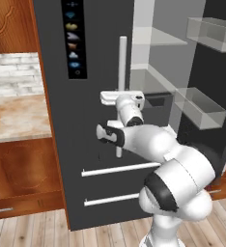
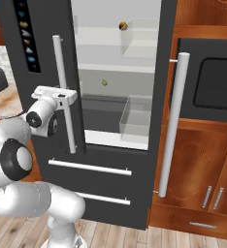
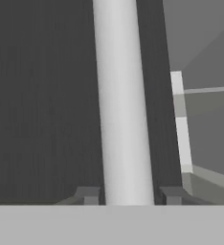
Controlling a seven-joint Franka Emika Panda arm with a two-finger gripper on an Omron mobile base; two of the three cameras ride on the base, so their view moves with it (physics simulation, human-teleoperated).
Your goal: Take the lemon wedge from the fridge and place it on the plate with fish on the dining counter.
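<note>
The claw [image 3: 128,196] stands around the silver bar handle [image 3: 123,105] of the fridge's left door [image 3: 42,105]. In the hand view its two dark fingertips [image 3: 87,195] rise at 6 o'clock, one on each side of the bar, and a thin gap shows between each tip and the bar. So the jaws are partly open and straddle the handle, but I cannot tell if they already press on it.

In the left base view the claw [image 1: 120,96] meets the same handle near the middle of its length, and the white arm comes up to it from 5 o'clock. In the right base view the claw [image 2: 62,97] is at 9 o'clock, at the handle of the closed left door, which carries a strip of small icons [image 2: 27,36] toward 11 o'clock.

The fridge [image 2: 110,193] has its right door [image 2: 156,97] swung open, with a long silver handle [image 2: 173,121] at 3 o'clock of the right base view. The pale interior shows shelves and clear bins [image 2: 135,121]. On a middle shelf, near the centre of that view, lies a small yellow-green thing [image 2: 105,83]; it is too small to say for sure that it is the lemon wedge. A small round brown thing [image 2: 122,25] sits higher, toward 12 o'clock. Below the doors are two drawers with silver bars [image 2: 89,167].

At 9 o'clock of the left base view, a marbled countertop [image 1: 16,116] on wooden cabinets stands beside the fridge.
</note>
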